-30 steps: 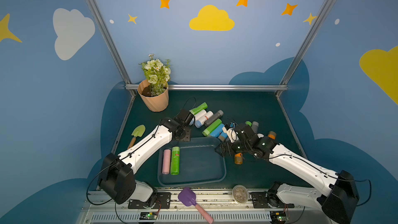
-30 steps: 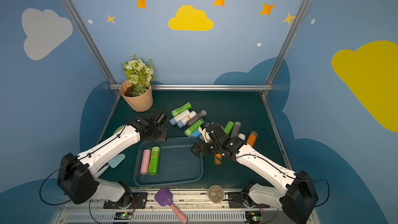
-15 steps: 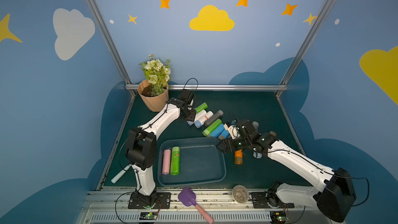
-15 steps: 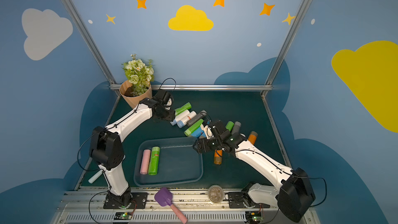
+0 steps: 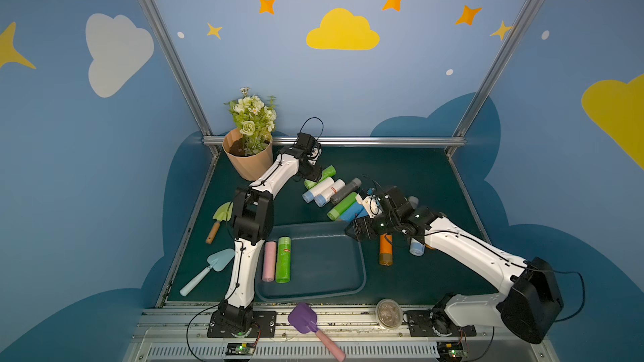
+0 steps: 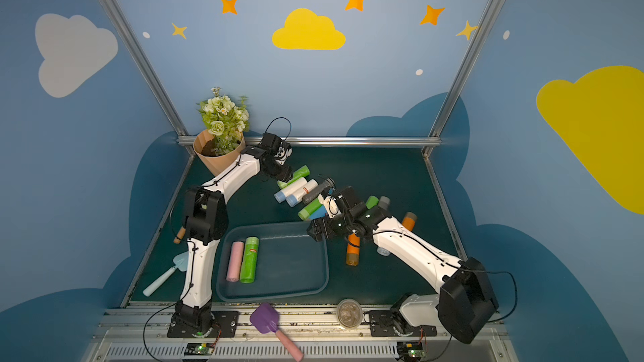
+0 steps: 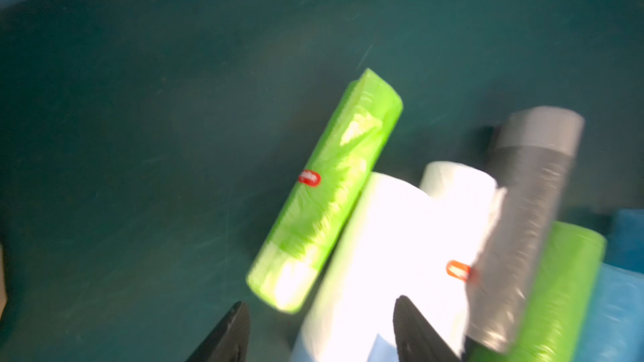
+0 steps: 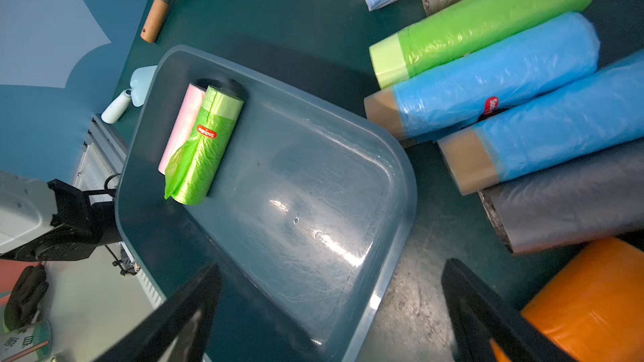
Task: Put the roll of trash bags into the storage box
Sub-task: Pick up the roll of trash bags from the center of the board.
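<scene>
Roll of trash bags, the light green one farthest back, lies flat on the desk just ahead of the left hand, pressed against a white roll, its long axis slanting from near-left to far-right in both top views; that hand, clearly the nearer, has its jaws apart and grips nothing. The right hand hangs spread wide and empty over the far right corner of the storage box, which holds a pink roll and a green roll side by side at its left end
</scene>
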